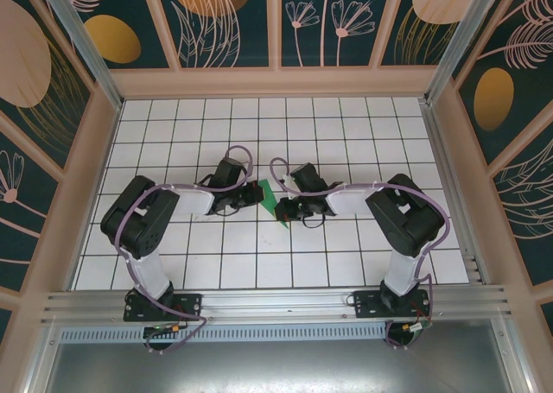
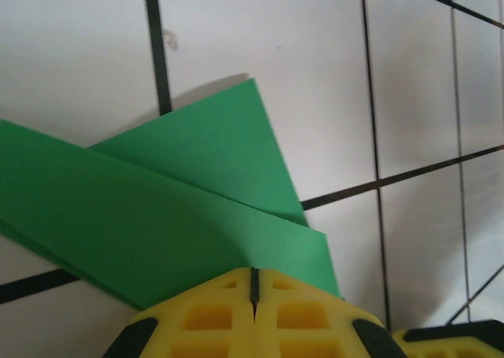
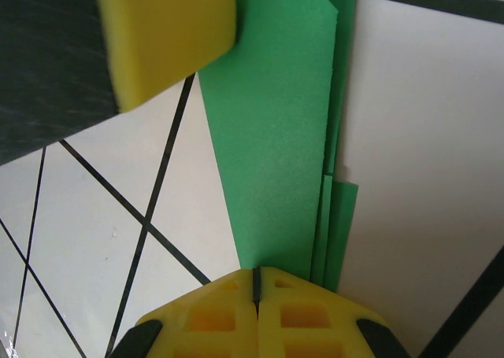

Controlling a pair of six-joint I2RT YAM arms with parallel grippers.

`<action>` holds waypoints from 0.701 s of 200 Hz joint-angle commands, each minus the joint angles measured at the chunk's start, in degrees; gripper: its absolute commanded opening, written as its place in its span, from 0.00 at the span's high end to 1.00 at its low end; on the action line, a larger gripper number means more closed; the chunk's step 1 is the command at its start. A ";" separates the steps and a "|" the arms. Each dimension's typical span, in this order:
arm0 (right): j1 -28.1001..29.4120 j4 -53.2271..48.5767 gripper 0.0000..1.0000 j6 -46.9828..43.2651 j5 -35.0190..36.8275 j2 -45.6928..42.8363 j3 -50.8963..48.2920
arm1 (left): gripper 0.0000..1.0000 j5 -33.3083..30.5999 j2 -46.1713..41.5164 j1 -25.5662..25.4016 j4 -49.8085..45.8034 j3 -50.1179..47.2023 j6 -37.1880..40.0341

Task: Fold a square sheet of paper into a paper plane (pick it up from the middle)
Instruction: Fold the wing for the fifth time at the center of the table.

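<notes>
The folded green sheet (image 1: 270, 197) lay flat on the white tiled table (image 1: 259, 255), near its middle. The left gripper (image 2: 253, 289) and right gripper (image 3: 256, 283) crowded it from opposite sides, each with jaws pressed together and tips at the paper's edge. Floral-patterned walls (image 1: 225, 22) enclosed the table.

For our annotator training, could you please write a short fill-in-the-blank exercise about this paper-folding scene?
Seen from above, the folded bright green sheet of paper lies ____ the left gripper and the right gripper.
Both grippers' jaws are ____.
The white tiled table has ____ grid lines.
Missing words: between; shut; black.
</notes>
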 commanded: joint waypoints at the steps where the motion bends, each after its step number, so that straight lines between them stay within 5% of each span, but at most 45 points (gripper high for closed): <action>1: 0.16 -13.99 1.00 -0.50 6.66 4.25 -4.81 | 0.93 -2.93 1.47 0.20 -1.34 2.38 1.47; 55: 0.18 -14.39 1.00 -0.37 6.74 4.18 -5.09 | 0.94 -15.51 1.74 1.78 -6.45 1.49 2.47; 140: 0.28 -13.61 1.00 0.85 5.40 2.95 -4.58 | 0.87 -17.76 0.59 10.13 -7.82 2.16 4.14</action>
